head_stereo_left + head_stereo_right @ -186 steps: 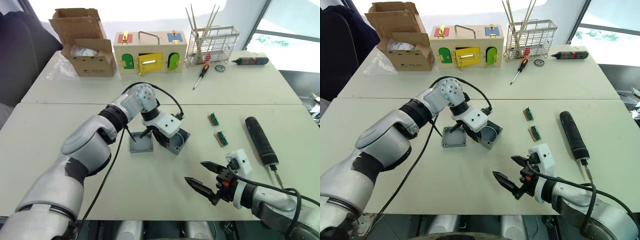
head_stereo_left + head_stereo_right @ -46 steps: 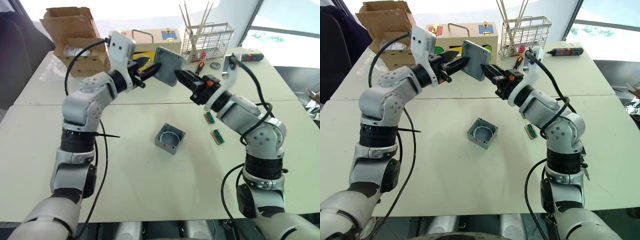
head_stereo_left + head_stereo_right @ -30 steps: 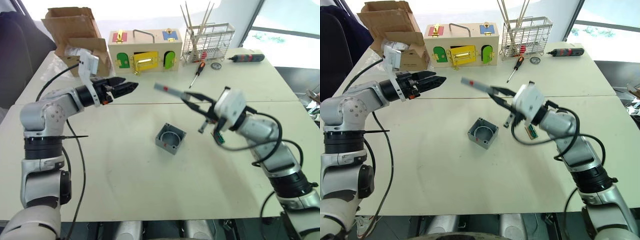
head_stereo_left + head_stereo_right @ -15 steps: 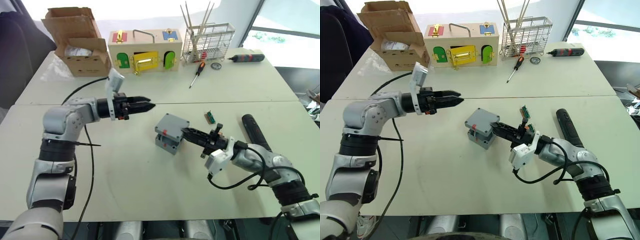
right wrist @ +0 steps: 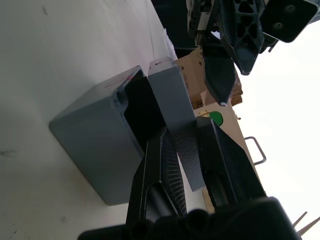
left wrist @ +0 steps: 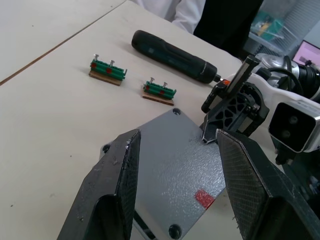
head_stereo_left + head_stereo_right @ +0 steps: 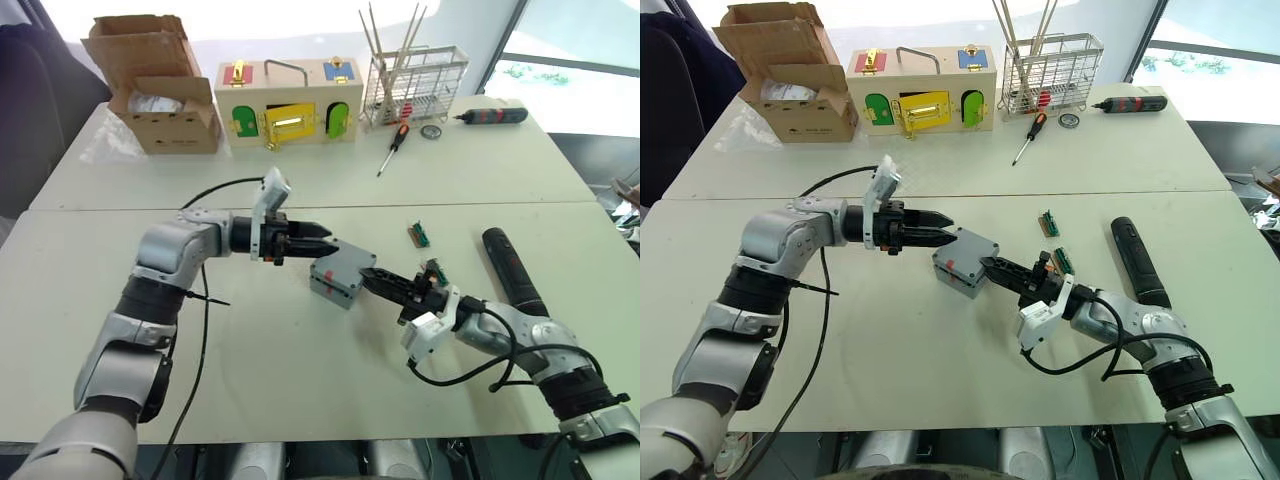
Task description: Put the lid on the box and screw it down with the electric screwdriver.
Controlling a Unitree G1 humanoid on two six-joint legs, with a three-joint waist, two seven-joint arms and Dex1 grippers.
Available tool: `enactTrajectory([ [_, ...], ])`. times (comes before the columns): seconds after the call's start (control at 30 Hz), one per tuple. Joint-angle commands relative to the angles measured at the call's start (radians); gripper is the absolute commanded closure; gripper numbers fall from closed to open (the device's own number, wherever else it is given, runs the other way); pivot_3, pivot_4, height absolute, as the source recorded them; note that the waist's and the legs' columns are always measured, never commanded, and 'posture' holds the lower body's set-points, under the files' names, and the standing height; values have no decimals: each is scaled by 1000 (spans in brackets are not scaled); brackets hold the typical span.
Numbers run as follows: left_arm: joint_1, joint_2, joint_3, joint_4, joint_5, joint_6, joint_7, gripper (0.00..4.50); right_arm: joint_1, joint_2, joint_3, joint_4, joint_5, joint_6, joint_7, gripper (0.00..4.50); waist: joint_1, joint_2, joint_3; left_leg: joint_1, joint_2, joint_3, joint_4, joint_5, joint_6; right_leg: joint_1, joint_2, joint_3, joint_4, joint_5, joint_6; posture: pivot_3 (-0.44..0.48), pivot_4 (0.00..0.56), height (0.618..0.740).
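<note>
One step was nearly done: my right gripper [image 7: 992,267] clenched the lid [image 7: 969,245] over the box [image 7: 953,270]; my left gripper [image 7: 938,227] gaped; the electric screwdriver [image 7: 1136,261] waited at three o'clock.

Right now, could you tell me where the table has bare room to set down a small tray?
The near table edge, in front of the box and between both arms, is bare. So is the left side below the cardboard box. The far edge around the wire rack and the area beside the electric screwdriver are crowded.
</note>
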Motion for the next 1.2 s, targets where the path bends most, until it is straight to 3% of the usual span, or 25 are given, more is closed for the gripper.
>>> enactTrajectory([
  [0.03, -26, -5, -15, 12, 35, -47, -29, 2062, -1, 0, 9, -14, -1, 18, -32, 4420, -1, 0, 0, 0, 0, 0, 0, 0, 0, 0, 0, 0, 0, 0, 0, 0, 150, 730],
  [0.7, -8, -20, -39, 43, 126, -107, -73, 2062, 15, -22, 88, 11, -29, 82, -70, 4420, 0, 0, 0, 0, 0, 0, 0, 0, 0, 1, 0, 0, 0, 0, 0, 0, 150, 730],
  [0.9, 28, -18, -97, 22, 196, -173, -78, 2062, 28, -32, 101, 7, -35, 91, -82, 4420, 1, 0, -1, 1, 0, 0, 0, 0, 0, 2, 0, 0, 0, 0, 0, 0, 150, 730],
  [1.03, 45, -17, -149, 29, 262, -227, -72, 2062, 26, -37, 108, 9, -28, 92, -75, 4420, 3, 0, -1, 4, 0, -1, 0, 0, 0, 6, 0, 0, -1, 0, 0, 0, 150, 730],
  [1.2, 56, -22, -179, 48, 305, -242, -58, 2062, 15, -44, 123, 6, -34, 82, -71, 4420, 5, 1, -2, 19, 0, -1, -1, -3, 4, 23, 0, -1, -4, 0, 0, 0, 150, 730],
])
